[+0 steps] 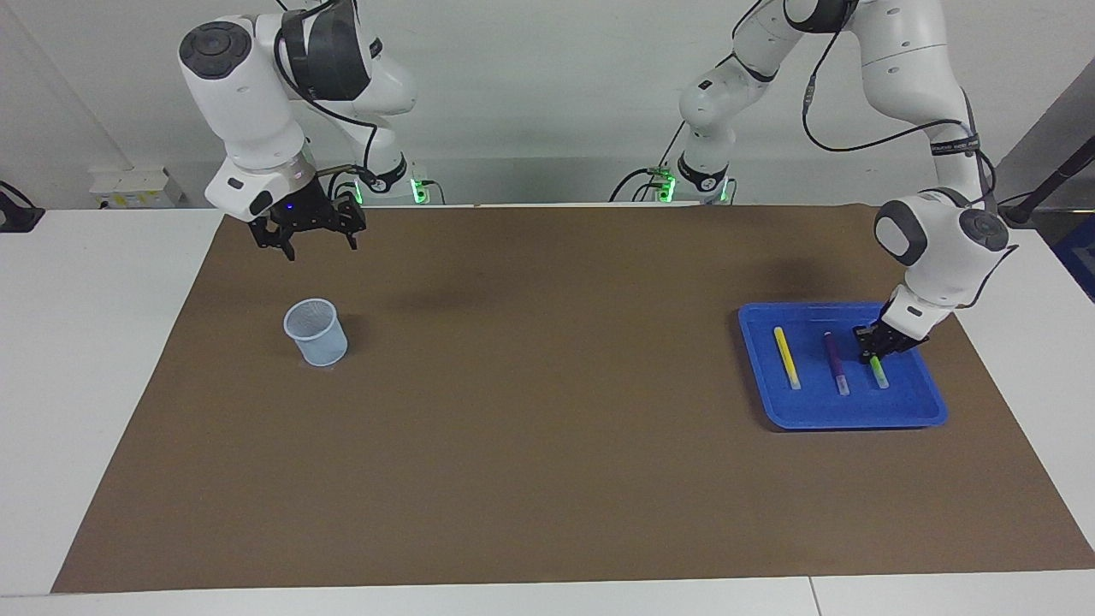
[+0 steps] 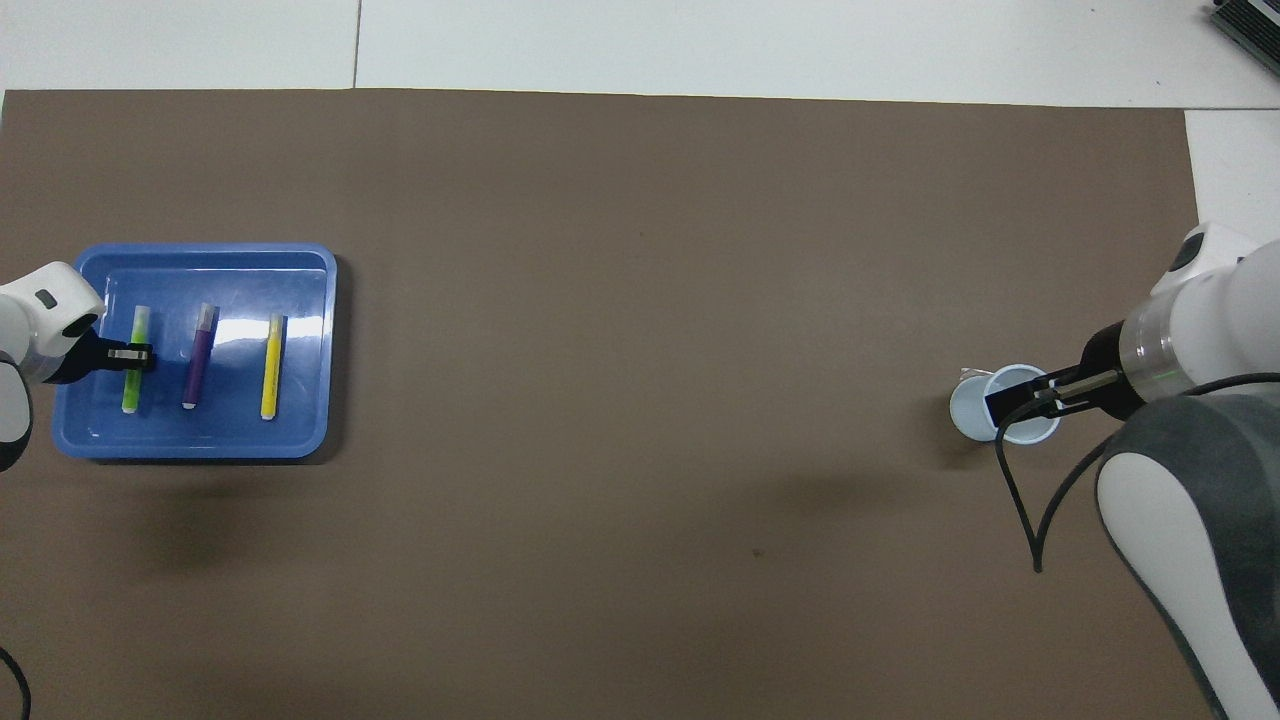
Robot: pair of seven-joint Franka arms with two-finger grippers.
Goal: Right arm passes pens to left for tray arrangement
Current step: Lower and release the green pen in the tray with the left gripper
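Down inside the shallow bright blue plastic tray [image 1: 928, 398], the left gripper [image 1: 878, 351] has its black fingers pinched tight on the slim green marker pen [image 1: 878, 373], gripping it near its middle while the pen lies on the tray floor. Beside it lie the slim purple marker pen [image 1: 836, 363] and, next along, the slim yellow marker pen [image 1: 787, 358], all three side by side and apart, pale tips pointing away from the robots. That tray sits on the brown table mat [image 1: 547, 428] at the left arm's end. Up at the right arm's end, the right gripper [image 1: 318, 241] hangs in the air with its fingers spread wide and nothing between them, above the mat beside a small pale-blue mesh cup [image 1: 316, 332] that stands upright. From overhead, the right gripper [image 2: 1030, 402] covers part of the cup [image 2: 975, 405]; the facing view shows it raised well clear. Overhead also shows the left gripper [image 2: 130, 354] crossing the green pen [image 2: 133, 385] at its middle.
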